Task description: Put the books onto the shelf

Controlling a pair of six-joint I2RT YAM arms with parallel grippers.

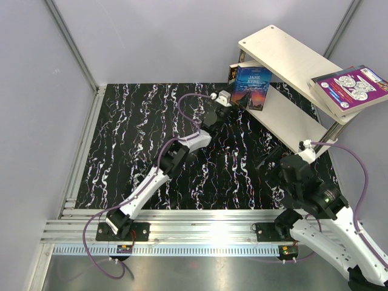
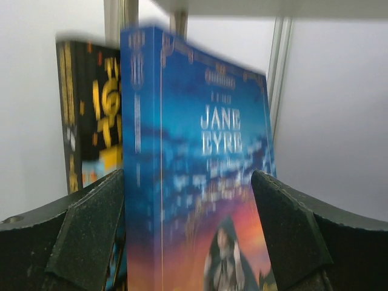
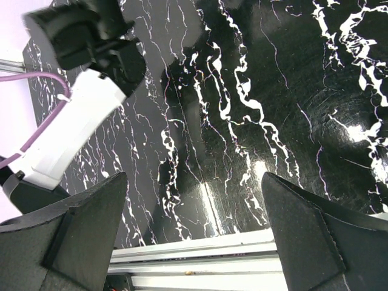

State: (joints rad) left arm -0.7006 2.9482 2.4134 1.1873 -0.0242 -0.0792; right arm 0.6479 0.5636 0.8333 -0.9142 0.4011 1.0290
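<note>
The blue-orange "Jane Eyre" book [image 1: 251, 88] stands upright at the left end of the shelf's lower board [image 1: 285, 121]. My left gripper [image 1: 229, 97] is right against its left side. In the left wrist view the book [image 2: 200, 182] fills the gap between the wide-open fingers of the left gripper [image 2: 188, 176]; a grip does not show. A dark book with yellow lettering [image 2: 91, 127] stands behind it. A purple book with white circles [image 1: 351, 88] lies on the shelf's top board [image 1: 285, 54]. My right gripper [image 1: 271, 160] hovers open and empty over the table [image 3: 194, 179].
The shelf's silver posts [image 2: 279, 73] rise behind the standing books. The black marbled mat [image 1: 151, 151] covers the table, with aluminium rails [image 1: 182, 227] along its near edge. The left arm [image 3: 73, 127] shows in the right wrist view. Grey walls enclose the cell.
</note>
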